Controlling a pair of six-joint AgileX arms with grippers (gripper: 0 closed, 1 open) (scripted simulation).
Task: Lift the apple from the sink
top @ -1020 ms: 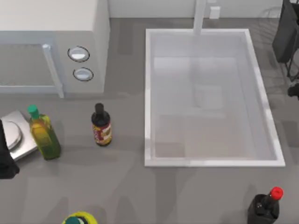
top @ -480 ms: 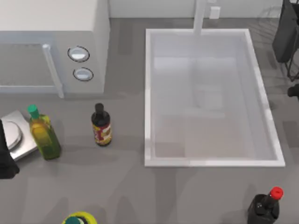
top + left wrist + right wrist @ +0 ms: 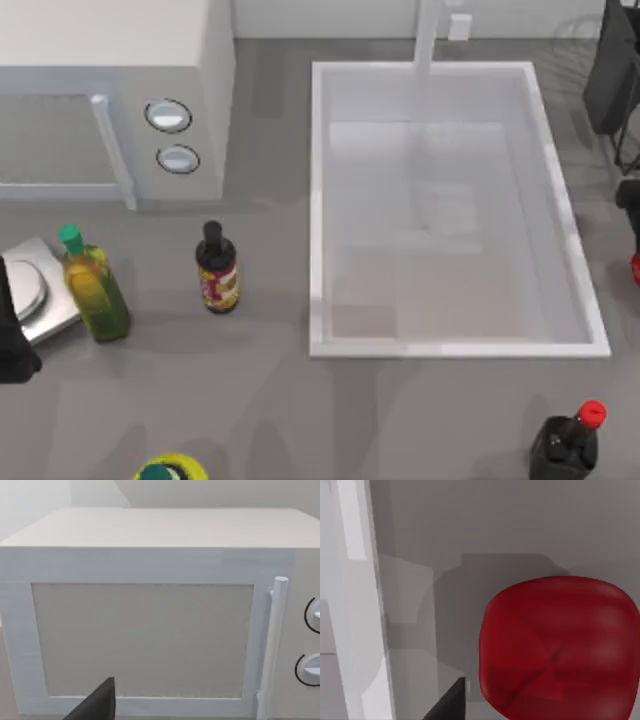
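The apple [image 3: 560,650], glossy red and blocky, hangs close under my right wrist camera, above the grey tabletop, and casts a shadow there. It is outside the sink [image 3: 357,605], just past the white rim. One dark finger [image 3: 451,704] of my right gripper [image 3: 540,715] shows beside the fruit, and the gripper is shut on it. From above, a sliver of the apple [image 3: 636,267] peeks in at the right edge, below the dark right arm [image 3: 630,195]. The sink [image 3: 318,200] holds nothing. My left arm [image 3: 10,340] is parked at the far left, facing the microwave.
The white microwave [image 3: 110,90] stands at the back left. A green-capped oil bottle [image 3: 95,285], a dark sauce bottle [image 3: 216,270] and a metal scale [image 3: 35,290] are in front of it. A red-capped dark bottle [image 3: 568,440] stands front right. The faucet [image 3: 428,35] rises behind the sink.
The apple's red edge has come into the top view at the right edge. The right arm's dark tip has shifted slightly toward the table's front. The left arm has not moved.
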